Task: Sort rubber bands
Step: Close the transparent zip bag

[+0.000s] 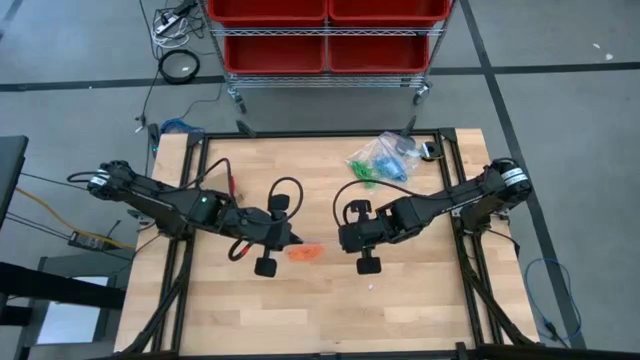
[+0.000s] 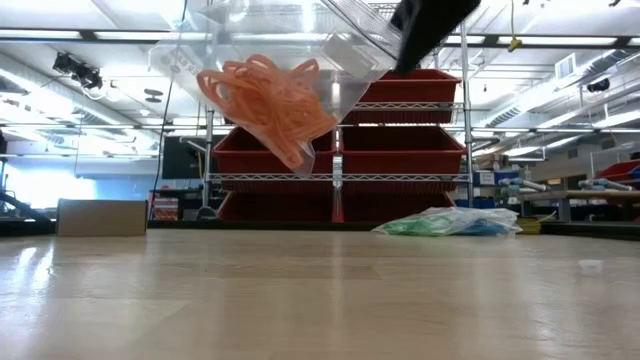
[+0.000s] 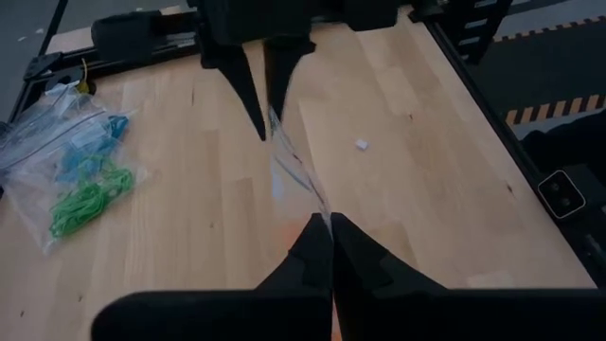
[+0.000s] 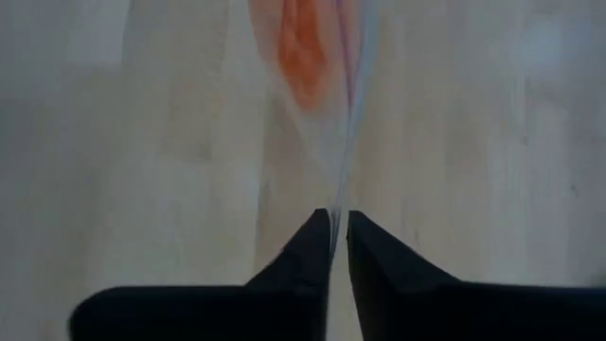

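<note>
A clear plastic bag with a clump of orange rubber bands hangs above the middle of the table, clear of the wood. Both grippers are shut on it. My left gripper is at its left side and my right gripper at its right side. In the high view the orange rubber bands show just below and between the two grippers. The left wrist view shows the clear film running from my own fingers to the right gripper opposite. My left gripper pinches the bag's upper edge between its two fingers, slanting down from the table's left. The film runs on from there to the other gripper. My right gripper pinches the bag's edge between its two fingers, slanting steeply down from the table's right. The bag hangs below the fingers, with the orange rubber bands sagging in it.
More clear bags with green and blue rubber bands lie at the table's far right. A small white scrap lies near the front. A rack of red bins stands beyond the far edge.
</note>
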### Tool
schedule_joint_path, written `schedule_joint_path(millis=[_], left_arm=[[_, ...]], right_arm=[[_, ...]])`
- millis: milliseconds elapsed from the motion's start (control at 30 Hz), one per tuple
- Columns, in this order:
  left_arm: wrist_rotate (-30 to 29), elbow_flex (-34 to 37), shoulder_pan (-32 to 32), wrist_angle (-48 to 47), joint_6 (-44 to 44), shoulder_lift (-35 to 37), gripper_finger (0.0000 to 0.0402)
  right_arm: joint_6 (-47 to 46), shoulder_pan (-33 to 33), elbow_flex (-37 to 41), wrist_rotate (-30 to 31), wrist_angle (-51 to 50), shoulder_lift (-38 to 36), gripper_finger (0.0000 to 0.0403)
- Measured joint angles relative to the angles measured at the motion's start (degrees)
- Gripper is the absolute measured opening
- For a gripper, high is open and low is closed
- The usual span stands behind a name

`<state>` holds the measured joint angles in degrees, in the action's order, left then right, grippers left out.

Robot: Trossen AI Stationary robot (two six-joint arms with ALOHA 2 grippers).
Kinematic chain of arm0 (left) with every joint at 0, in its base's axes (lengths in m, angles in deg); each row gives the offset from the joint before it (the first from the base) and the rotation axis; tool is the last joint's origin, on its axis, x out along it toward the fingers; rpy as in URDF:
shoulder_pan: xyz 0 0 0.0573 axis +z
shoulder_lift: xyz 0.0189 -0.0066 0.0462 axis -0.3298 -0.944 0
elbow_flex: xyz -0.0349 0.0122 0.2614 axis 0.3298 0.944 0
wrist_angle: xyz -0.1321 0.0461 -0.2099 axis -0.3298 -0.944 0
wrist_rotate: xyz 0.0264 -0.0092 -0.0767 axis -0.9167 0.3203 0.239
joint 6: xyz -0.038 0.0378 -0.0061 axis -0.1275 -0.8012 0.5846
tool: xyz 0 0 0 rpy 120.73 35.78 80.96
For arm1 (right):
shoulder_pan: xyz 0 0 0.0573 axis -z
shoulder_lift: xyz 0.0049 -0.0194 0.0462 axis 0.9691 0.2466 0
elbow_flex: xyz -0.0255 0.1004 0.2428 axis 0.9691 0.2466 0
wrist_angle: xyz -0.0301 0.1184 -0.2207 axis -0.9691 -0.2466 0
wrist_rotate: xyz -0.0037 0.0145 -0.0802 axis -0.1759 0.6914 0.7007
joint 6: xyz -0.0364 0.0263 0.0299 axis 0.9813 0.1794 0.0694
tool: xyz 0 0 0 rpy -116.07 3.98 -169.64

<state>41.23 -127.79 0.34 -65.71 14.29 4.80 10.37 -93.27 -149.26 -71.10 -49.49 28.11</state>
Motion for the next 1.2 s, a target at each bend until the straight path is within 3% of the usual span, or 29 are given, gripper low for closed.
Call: schedule_joint_path(millis=[67,233,767,1200], left_arm=[[0.0,0.0,0.0,0.0,0.0,0.0,0.0000],[0.0,0.0,0.0,-0.2,0.0,0.0,0.0000],[0.9,0.0,0.0,-0.3,-0.1,0.0,0.0000],[-0.4,0.0,1.5,-3.3,-0.2,-0.4,0.0000]], right_arm=[[0.2,-0.4,0.0,1.6,-2.4,0.0,0.0006],[-3.6,-0.5,0.1,1.7,-2.2,-0.5,0.0028],[3.9,1.1,0.1,-2.8,27.6,-1.5,0.0161],[1.8,1.9,0.1,-2.7,32.5,-1.4,0.0160]])
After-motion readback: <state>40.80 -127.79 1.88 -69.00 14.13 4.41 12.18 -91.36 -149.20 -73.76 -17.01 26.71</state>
